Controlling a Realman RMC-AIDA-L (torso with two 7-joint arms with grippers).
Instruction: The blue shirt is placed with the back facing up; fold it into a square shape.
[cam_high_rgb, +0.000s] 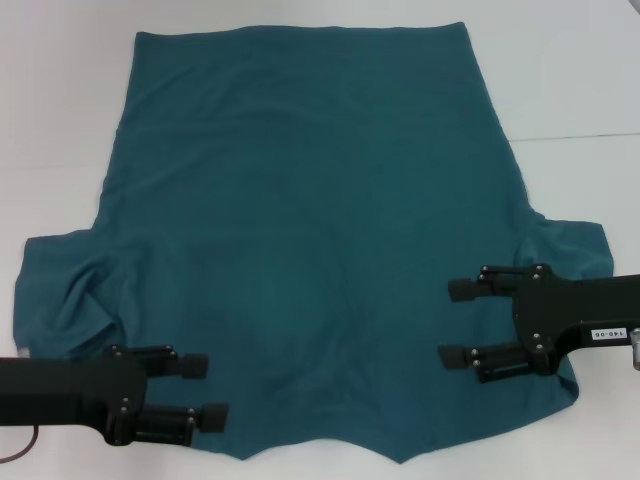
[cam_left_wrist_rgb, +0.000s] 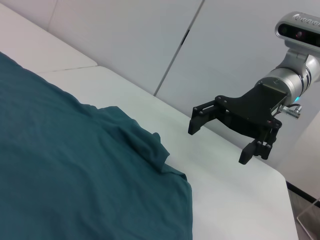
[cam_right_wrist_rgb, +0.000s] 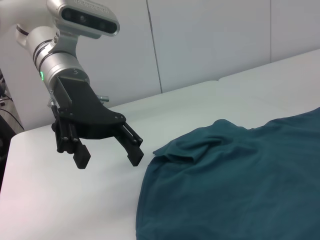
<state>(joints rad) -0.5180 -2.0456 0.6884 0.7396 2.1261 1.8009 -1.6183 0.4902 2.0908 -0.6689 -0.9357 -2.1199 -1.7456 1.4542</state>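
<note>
The blue shirt (cam_high_rgb: 310, 250) lies spread flat on the white table (cam_high_rgb: 60, 100), collar end nearest the robot, hem at the far side, and no fold is made yet. The left gripper (cam_high_rgb: 205, 390) hovers over the near left shoulder with its fingers spread wide and nothing between them. The right gripper (cam_high_rgb: 460, 322) hangs over the near right shoulder, equally wide and empty; both point inward at each other. I'd say this is the opening step: each must come down and pinch a sleeve or side edge, then carry it toward the middle. The left sleeve (cam_high_rgb: 65, 295) is bunched and rumpled, the right sleeve (cam_high_rgb: 575, 245) lies flatter. Bare table shows on both sides and beyond the hem.
</note>
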